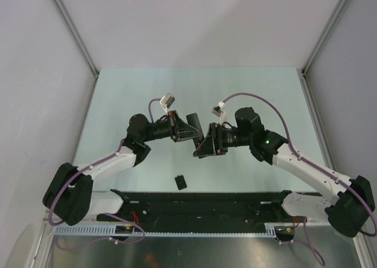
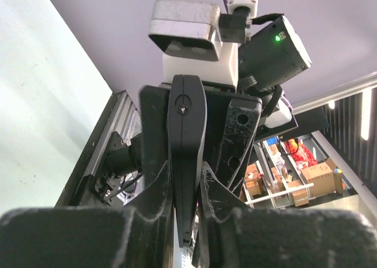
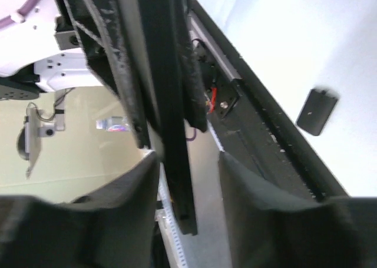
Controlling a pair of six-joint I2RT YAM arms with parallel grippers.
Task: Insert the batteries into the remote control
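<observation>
**Remote held in mid-air between the two grippers**

The left gripper (image 1: 189, 128) (image 2: 185, 185) is pinched on the remote control (image 2: 185, 138) (image 3: 175, 132), its two fingers pressed against the flat faces near the middle. In the left wrist view the remote stands on edge, narrow side to the camera, and its long axis runs crosswise to that gripper's fingers. From above, that line lies roughly top to bottom over the middle of the table (image 1: 118, 103), clear of its surface. One end of the remote passes between the fingers of the right gripper (image 1: 203, 145) (image 3: 185, 168), which stand spread, with pale background showing between the bar and one finger.

The tabletop is pale green, closed in by plain grey walls (image 1: 194, 20). A small black cover piece (image 1: 181, 181) (image 3: 318, 111) lies flat on the table, below the grippers in the top view and just beyond the black base rail (image 1: 200, 203). Past the enclosure, the left wrist view catches shelves with cardboard boxes (image 2: 318, 176).
</observation>
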